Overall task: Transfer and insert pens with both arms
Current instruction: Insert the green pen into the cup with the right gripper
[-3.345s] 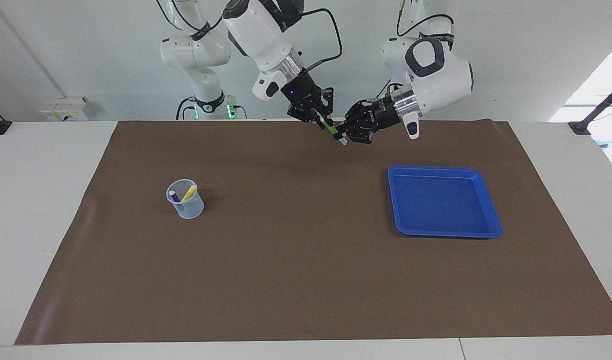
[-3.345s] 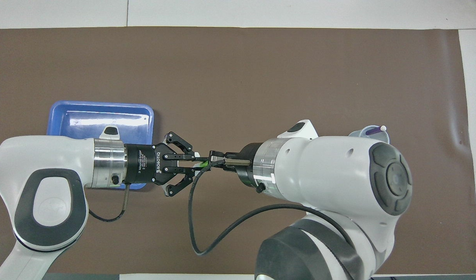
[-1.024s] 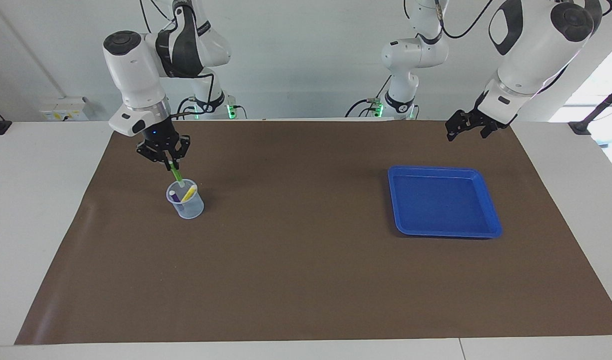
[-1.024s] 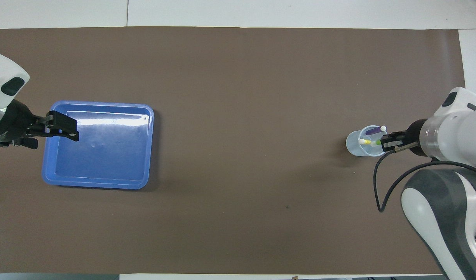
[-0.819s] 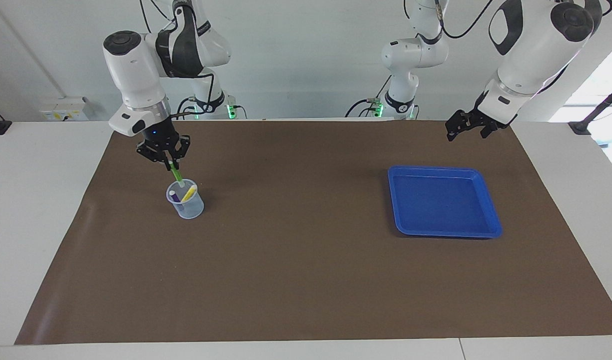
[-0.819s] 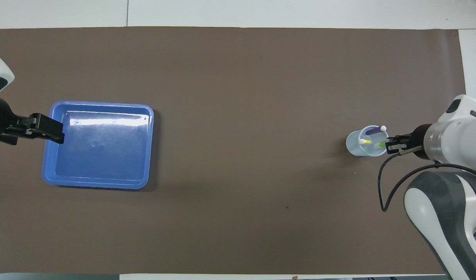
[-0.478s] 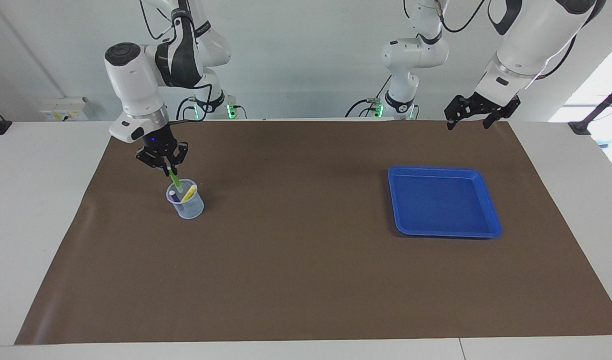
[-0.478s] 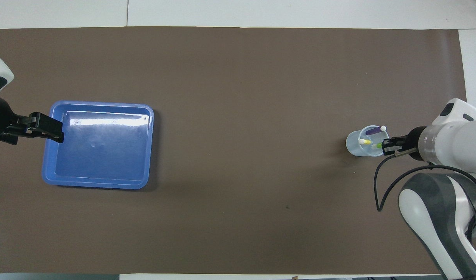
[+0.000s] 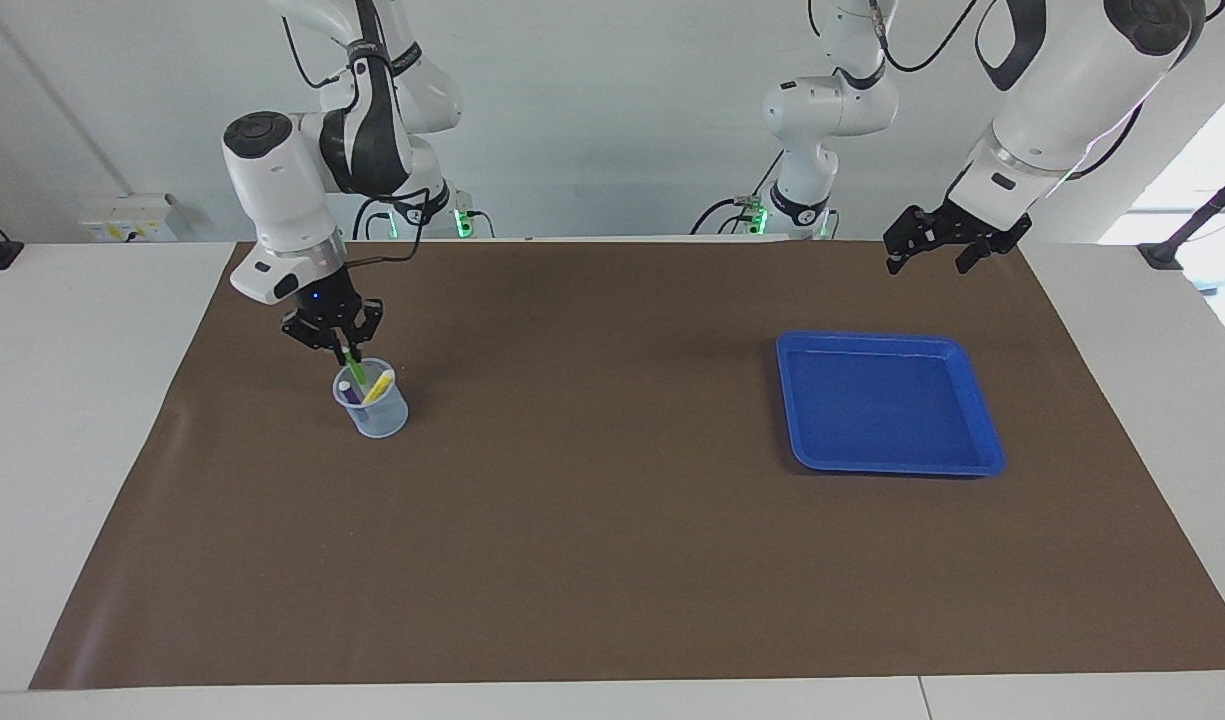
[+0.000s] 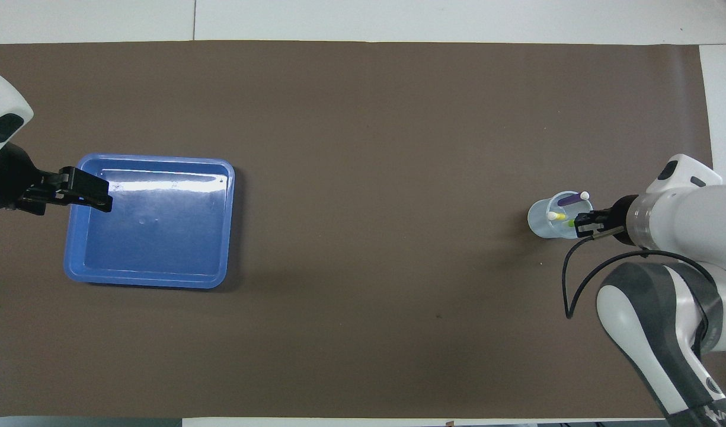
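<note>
The right tool (image 9: 346,350) pinches the thin green pen (image 9: 355,369), tilted, its low end hidden inside the clear cup (image 9: 371,409) with the yellow pen (image 9: 378,386) and purple pen (image 9: 347,392). The left tool (image 9: 927,250) hangs wide, holding nothing, over the brown mat (image 9: 612,520) near the blue tray (image 9: 887,460).

The right gripper (image 9: 339,347) points down with its fingertips pinched together, its arm bent sharply above; the left gripper (image 9: 927,252) hangs raised, jaws spread wide, waiting
</note>
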